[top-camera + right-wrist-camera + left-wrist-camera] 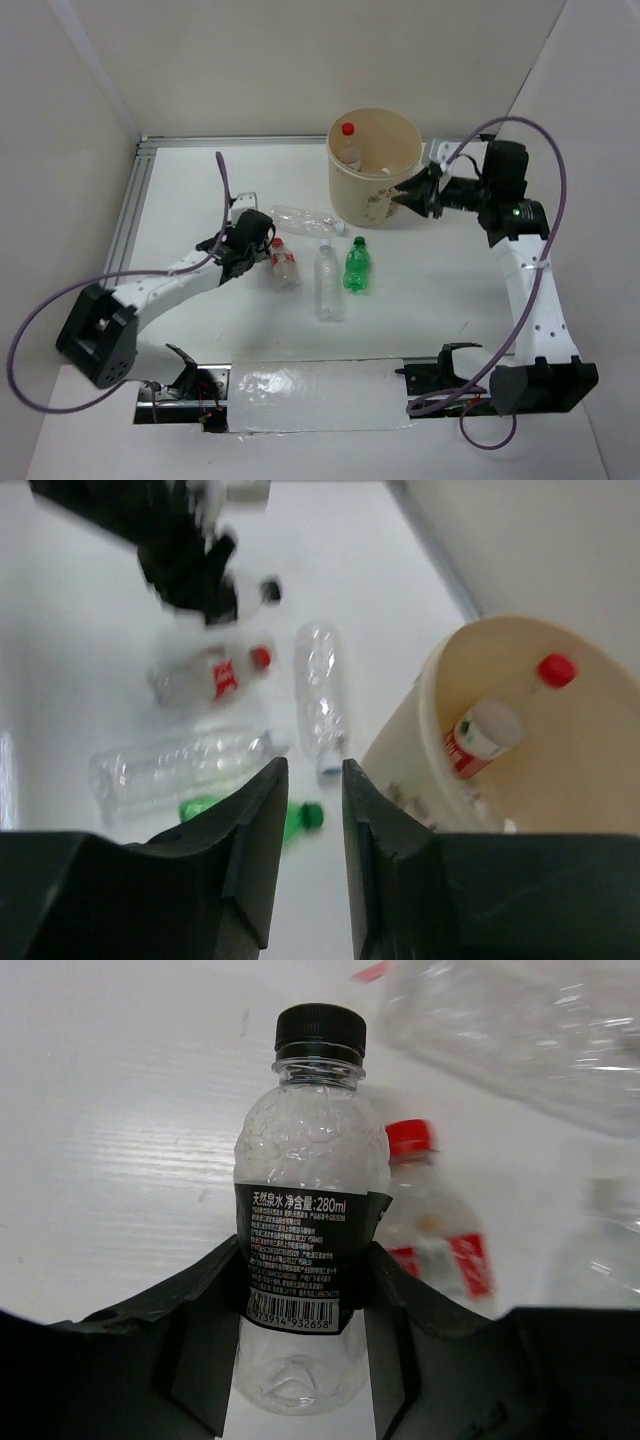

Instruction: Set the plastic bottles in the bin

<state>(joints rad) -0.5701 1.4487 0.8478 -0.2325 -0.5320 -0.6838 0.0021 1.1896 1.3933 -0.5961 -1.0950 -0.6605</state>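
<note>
black-capped bottle (310, 1140) clamped in left pincer (303, 1265), arm stretched low.

Top view looks down on the whole white worktop (430, 300); both wrist views, low and close, share the red-capped clear plastic bottle (440, 1235).

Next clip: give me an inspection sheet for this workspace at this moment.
Surface: white table.
Job's things: bin upright, holding red-capped bottle; green bottle, red-labelled bottle, white-capped bottle and long clear bottle lying on table.
Clutter: shiny film strip at near edge.
Grippers: left gripper shut on black-capped bottle; right gripper partly open, empty, beside bin.
Cables: purple cables loop off both arms.
Surroundings: white walls; metal rail at left.
</note>
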